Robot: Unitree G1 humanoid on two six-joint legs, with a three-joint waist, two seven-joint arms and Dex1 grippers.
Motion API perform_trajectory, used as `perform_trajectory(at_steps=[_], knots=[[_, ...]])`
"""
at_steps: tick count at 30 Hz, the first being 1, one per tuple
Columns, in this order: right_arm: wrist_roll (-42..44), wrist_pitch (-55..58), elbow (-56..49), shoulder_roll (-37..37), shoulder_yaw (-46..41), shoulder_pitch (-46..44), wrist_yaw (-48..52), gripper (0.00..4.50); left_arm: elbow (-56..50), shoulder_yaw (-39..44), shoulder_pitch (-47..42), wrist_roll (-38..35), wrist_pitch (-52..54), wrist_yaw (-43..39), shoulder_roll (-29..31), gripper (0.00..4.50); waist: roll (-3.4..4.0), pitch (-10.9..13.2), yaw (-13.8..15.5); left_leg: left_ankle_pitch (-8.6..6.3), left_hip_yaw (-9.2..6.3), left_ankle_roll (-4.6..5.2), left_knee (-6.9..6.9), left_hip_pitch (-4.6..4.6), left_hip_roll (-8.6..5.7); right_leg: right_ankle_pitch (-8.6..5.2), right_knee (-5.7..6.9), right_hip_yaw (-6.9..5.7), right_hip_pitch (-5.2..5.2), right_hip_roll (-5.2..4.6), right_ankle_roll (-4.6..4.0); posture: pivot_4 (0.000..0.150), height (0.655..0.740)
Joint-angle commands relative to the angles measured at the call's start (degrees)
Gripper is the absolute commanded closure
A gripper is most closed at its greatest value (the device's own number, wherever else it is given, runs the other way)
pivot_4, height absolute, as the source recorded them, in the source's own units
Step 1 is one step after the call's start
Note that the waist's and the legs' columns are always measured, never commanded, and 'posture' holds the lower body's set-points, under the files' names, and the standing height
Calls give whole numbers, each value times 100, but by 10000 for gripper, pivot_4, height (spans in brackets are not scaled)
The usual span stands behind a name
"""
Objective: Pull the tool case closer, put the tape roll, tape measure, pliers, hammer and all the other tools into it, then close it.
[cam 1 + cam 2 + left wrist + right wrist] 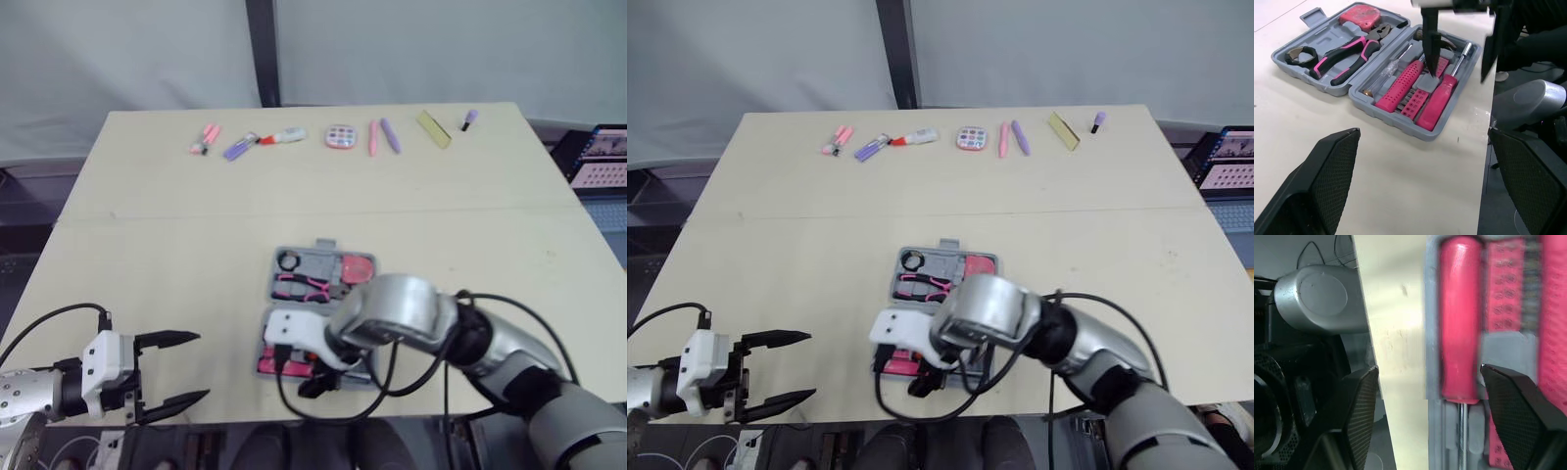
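Claws, head view: the left claw (201, 365) is over the left end of the desk's (147, 245) near edge. Its fingers are spread wide and hold nothing, and it is well apart from the tool case (323, 245). The right claw (301, 370) is over the case's near half, partly hidden by its own arm. The tool case lies open and flat at the middle of the desk's near edge. A row of small items (340, 136) runs along the far edge, well apart from the case.

Left wrist view: the left claw's two fingers are wide apart over bare desk. The case's far half holds the tape roll (1300, 54), pliers (1347, 51) with pink-and-black handles, and the red tape measure (1362, 13). The near half holds a pink-handled hammer, a pink bit strip and a pink-handled screwdriver side by side. The right claw hangs over this half, fingers parted and empty. One tip is down among the pink handles, the other beyond the case's wall at the desk's edge.

Right wrist view: the right claw's fingers are wide apart, one outside the case wall, the other over the case. A pink handle lies between them; whether they touch it cannot be told.
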Motion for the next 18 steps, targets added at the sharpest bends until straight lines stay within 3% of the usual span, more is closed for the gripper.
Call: perform_trajectory(at_steps=[1, 4, 5, 10, 13, 18], knots=[[224, -114, -505, -175, -587, 210, 323, 9409, -67, 108, 35, -236, 105, -69, -15, 0, -1, -1, 5, 0, 0, 0, 0, 0, 0, 0, -1, 0, 1, 0, 0, 1500, 7400], [43, -807, -857, -568, -623, 607, 514, 9409, -121, 103, 9, -321, 99, -56, -99, 0, -3, -1, 5, 0, -1, 0, -6, 0, 2, 0, -2, 0, 0, 1, 0, 1500, 7400], [-12, -1016, -920, -640, -663, 743, 558, 11760, -151, 96, 7, -324, 104, -29, -121, 0, -4, 0, 1, 0, -1, 0, -6, 0, 2, 0, -2, 0, -1, 1, 0, 1500, 7400], [-560, -2917, -1255, -949, -970, 1817, 895, 30228, -180, 106, 4, -322, 102, 4, -182, 0, -14, 2, 11, 0, 22, 1, -6, 0, 14, 0, -12, -7, 10, 8, 0, 1500, 7400], [-843, -3919, -1209, -937, -1108, 2509, 1103, 44450, -189, 83, 9, -296, 88, 27, -224, 0, -21, 5, 22, -1, 25, 2, -5, 0, 9, 0, -19, -7, 15, 8, 0, 1500, 7400], [-1404, -4884, -944, -916, -1010, 3129, 1382, 44450, -214, 99, 36, -288, 84, 17, -251, 0, -28, 7, 34, -1, 24, 1, -2, 1, 14, 0, -50, -10, 38, 12, 0, 1500, 7400]])
